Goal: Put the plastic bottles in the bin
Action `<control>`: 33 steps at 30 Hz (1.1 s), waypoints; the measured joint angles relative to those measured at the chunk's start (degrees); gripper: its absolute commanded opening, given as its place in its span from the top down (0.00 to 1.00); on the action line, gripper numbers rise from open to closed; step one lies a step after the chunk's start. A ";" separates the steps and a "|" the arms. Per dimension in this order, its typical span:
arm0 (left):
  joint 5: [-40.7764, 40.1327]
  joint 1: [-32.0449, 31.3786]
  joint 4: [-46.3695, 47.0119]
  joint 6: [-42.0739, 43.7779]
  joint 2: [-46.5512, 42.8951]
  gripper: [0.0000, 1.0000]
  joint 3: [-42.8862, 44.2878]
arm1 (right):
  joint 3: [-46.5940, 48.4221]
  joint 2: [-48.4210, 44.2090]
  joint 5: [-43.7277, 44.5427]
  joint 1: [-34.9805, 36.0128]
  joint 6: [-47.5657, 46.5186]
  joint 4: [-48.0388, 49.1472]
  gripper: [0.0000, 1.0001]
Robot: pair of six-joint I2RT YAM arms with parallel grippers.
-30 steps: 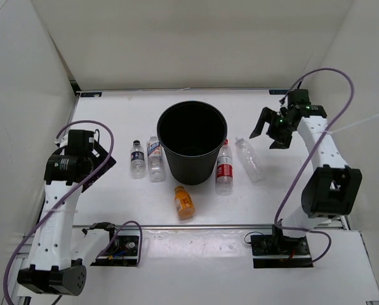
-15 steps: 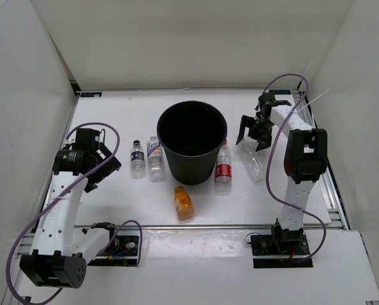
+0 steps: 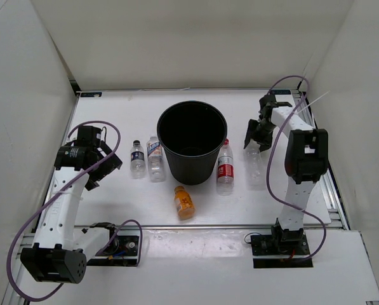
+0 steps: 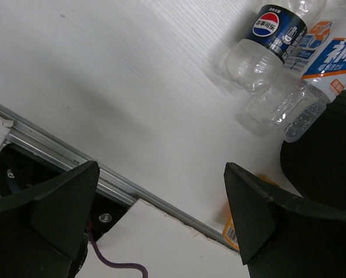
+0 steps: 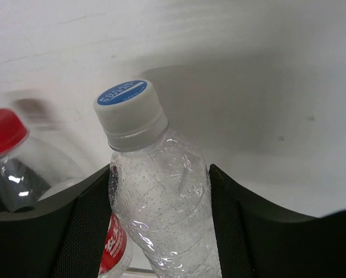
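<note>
At the right pincer (image 5: pixel 160 171): 2 black fingers lie against both flanks of the clear unlabelled plastic bottle (image 5: pixel 158 208). No gap shows on either side, and the bottle lies on the white table (image 3: pixel 113 114).
Cap of that bottle: a white screw cap (image 5: pixel 128 113) with a blue disc on top. The pale writing on it is too small to read.
Just left of it: the clear red-capped bottle with a red label (image 3: pixel 225 168) carries white writing that cannot be read. It lies just beside the right wall of the bin.
Bin: the round black plastic bin (image 3: pixel 188 166) stands upright mid-table. All 5 bottles lie outside it.
At the left pincer (image 4: pixel 161 168): its 2 fingers are spread wide with nothing between them, above the table well left of the bin.
Ahead of the left pincer: the clear bottle with a dark blue label (image 4: pixel 259 46) shows the Pepsi globe and Chinese characters. It touches the clear bottle with a blue-and-white label (image 4: pixel 312 81), which has large blue Chinese characters and orange trim.
Near side of the bin: the short orange plastic bottle (image 3: pixel 184 202) lies here, and the left wrist view shows a barcode on it.
</note>
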 measured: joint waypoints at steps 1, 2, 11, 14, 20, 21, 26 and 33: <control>0.02 0.00 0.28 -0.07 0.00 0.00 0.02 | -0.17 -0.90 0.72 0.00 0.48 -0.61 0.64; 0.09 0.00 0.63 -0.20 0.02 0.00 0.00 | -0.24 -1.95 1.31 0.00 1.29 -1.46 0.64; 0.87 0.00 4.09 -0.37 3.72 0.00 0.00 | 21.49 -20.35 2.73 3.19 5.20 -9.40 0.64; 1.44 0.00 5.57 -0.39 5.57 0.00 0.00 | 36.81 -20.90 2.95 7.96 5.60 -10.34 0.63; 2.69 -0.02 7.85 -0.85 7.61 0.00 -1.14 | 45.18 -21.75 4.66 23.85 3.13 -7.87 0.57; 2.97 -0.07 8.11 -0.85 7.69 0.00 -1.51 | 45.35 -20.85 4.85 26.03 2.60 -7.78 0.55; 3.63 -0.07 8.72 -0.87 7.69 0.00 -2.19 | 46.73 -12.79 4.98 31.47 0.63 -6.99 0.47; 3.87 -0.07 8.66 -0.87 7.23 0.00 -2.86 | 43.30 -13.53 8.44 31.69 -0.24 -5.95 0.00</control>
